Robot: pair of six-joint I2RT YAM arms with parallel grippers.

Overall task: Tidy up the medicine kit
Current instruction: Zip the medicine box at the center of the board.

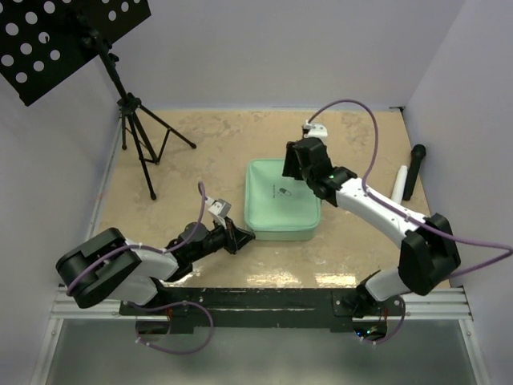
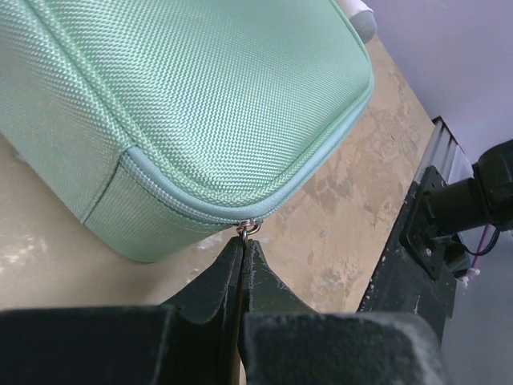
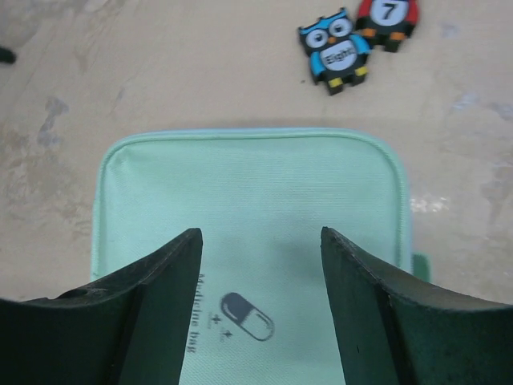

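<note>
The medicine kit is a mint-green zip case lying flat and zipped shut in the middle of the table. My left gripper sits low at its near-left corner. In the left wrist view the left gripper is shut, its tips pinching the zip pull just below the small metal ring on the case. My right gripper hovers over the far part of the lid. The right gripper is open with nothing between its fingers, and the lid's pill mark shows beneath.
A black tripod with a perforated board stands at the back left. A black cylinder and a white tube lie at the right wall. Two owl-shaped number pieces lie on the table beyond the case.
</note>
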